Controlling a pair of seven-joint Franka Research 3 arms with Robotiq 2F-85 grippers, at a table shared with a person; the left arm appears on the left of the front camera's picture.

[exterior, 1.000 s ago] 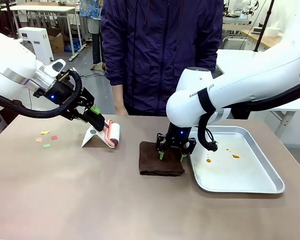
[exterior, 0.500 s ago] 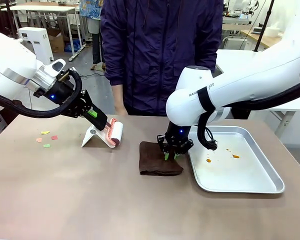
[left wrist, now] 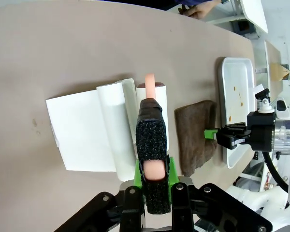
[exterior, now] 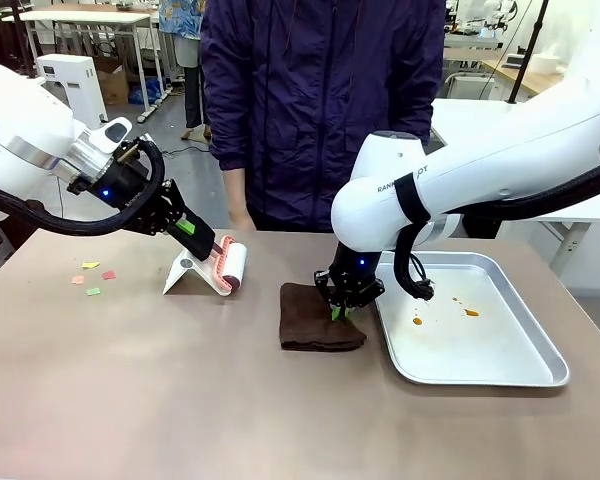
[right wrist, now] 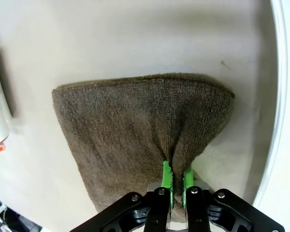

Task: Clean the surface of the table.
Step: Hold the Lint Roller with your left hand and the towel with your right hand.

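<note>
The brown-tan table [exterior: 230, 400] carries a few coloured paper scraps [exterior: 90, 278] at its left. My left gripper [exterior: 195, 235] is shut on the pink handle of a lint roller [exterior: 228, 268], which leans on its white stand [exterior: 183, 276]. In the left wrist view my left gripper [left wrist: 152, 145] clamps that handle, with the lint roller [left wrist: 154, 92] and white stand [left wrist: 82, 128] beyond. My right gripper [exterior: 340, 312] is shut on the right edge of a folded brown towel [exterior: 315, 325] at mid-table. In the right wrist view, my right gripper [right wrist: 178, 171] pinches the brown towel [right wrist: 135, 125] into a ridge.
A shiny metal tray [exterior: 500, 375] with orange stains [exterior: 417, 320] lies right of the towel, close to my right gripper. A person in a dark jacket [exterior: 320, 100] stands at the far edge. The near half of the table is bare.
My right gripper's fingers have come together on the towel's right edge, bunching it. My left gripper has shut on the roller handle and tipped the roller slightly.
</note>
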